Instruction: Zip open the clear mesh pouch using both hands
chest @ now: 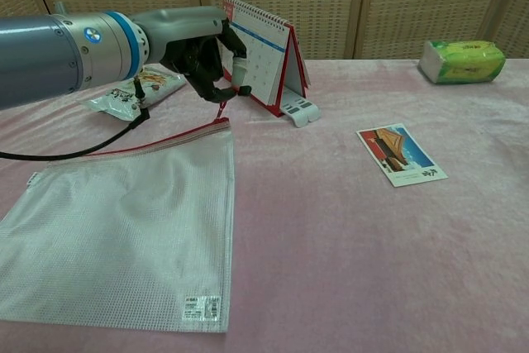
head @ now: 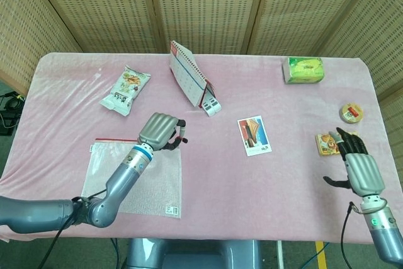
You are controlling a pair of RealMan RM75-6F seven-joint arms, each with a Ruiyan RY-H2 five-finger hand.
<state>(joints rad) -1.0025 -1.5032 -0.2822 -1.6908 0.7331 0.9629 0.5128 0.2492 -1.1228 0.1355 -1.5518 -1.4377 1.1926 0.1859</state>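
Observation:
The clear mesh pouch point(head: 135, 171) point(chest: 124, 221) lies flat on the pink cloth, its red zipper edge along the far side. My left hand point(head: 160, 131) point(chest: 198, 47) hangs above the pouch's far right corner and pinches the red zipper pull point(chest: 221, 111), so that corner is lifted off the cloth. My right hand point(head: 356, 168) hovers near the table's right front edge with its fingers spread and nothing in it. The chest view does not show the right hand.
A desk calendar point(head: 189, 80) point(chest: 260, 51) stands just behind the left hand. A snack bag point(head: 126, 89) point(chest: 132, 93) lies at the back left. A picture card point(head: 254, 135), a green tissue pack point(head: 304, 70), a tape roll point(head: 351, 113) and a snack packet point(head: 329, 143) lie to the right.

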